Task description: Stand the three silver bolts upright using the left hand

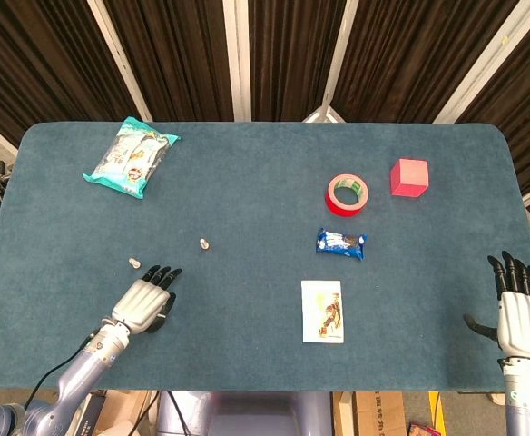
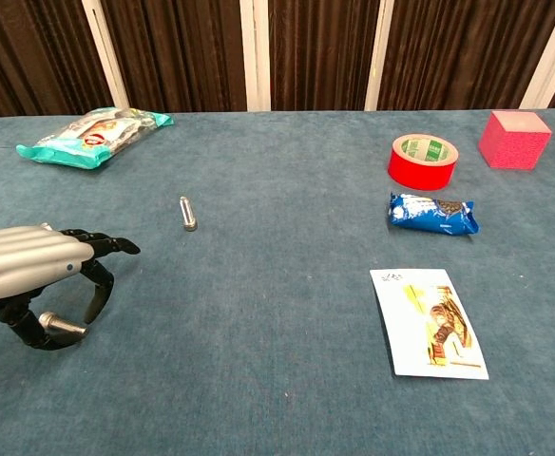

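The left hand (image 2: 32,275) sits low over the near-left part of the table (image 1: 247,200), fingers curled downward like a cage, and in the chest view a silver bolt (image 2: 61,327) lies on its side beneath the palm, pinched between thumb and a fingertip. That grasp looks chosen so the hand can tip the bolt onto its head (a judgement, not something seen). A second bolt (image 1: 134,263) rests just beyond the left hand in the head view, hidden behind the hand in the chest view. The third bolt (image 2: 188,213) stands upright on its head farther out toward the middle, well apart from the hand.

The right hand (image 1: 517,309) hovers at the near-right table edge, fingers spread, holding nothing, kept clear since the task belongs to the left.

Untouched clutter: a snack bag (image 1: 131,156) far left, red tape roll (image 1: 348,194), pink cube (image 1: 409,177), blue wrapper (image 1: 341,242), and a printed card (image 1: 323,311).
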Controlling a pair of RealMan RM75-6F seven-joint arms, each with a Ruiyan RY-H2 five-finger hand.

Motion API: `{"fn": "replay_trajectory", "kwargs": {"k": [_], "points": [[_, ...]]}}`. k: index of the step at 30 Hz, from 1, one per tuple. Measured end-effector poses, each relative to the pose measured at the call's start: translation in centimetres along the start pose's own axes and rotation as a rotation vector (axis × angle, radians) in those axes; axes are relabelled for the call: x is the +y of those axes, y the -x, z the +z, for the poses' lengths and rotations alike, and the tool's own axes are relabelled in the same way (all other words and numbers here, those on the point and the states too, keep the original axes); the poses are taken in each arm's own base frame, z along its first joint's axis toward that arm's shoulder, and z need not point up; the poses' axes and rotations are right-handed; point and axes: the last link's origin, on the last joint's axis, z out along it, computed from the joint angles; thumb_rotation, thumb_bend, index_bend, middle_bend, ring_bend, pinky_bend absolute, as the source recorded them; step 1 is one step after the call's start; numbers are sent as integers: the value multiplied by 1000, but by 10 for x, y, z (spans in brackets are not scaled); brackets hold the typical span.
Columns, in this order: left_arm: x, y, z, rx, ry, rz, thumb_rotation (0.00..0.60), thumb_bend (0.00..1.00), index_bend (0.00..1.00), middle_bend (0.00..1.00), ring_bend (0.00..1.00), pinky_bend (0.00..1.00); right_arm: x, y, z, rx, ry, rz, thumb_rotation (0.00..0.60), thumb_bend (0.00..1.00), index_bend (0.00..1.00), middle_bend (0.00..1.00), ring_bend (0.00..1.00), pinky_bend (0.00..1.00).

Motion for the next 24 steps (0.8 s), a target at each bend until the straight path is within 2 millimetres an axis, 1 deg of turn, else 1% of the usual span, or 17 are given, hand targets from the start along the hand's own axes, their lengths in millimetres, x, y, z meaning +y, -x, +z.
{"fn": "replay_trajectory", "kwargs": {"k": [13, 24], "points": [[-2, 3, 0, -15, -11, 11, 600, 447, 541, 4, 0, 0, 1, 0, 1, 12, 21, 7, 600, 0, 120, 37, 0, 0], [2, 4, 1, -12, -3, 11, 600, 452, 564, 4, 0, 0, 1, -1, 0, 13, 24, 13, 600, 0, 120, 37, 0, 0]]}}
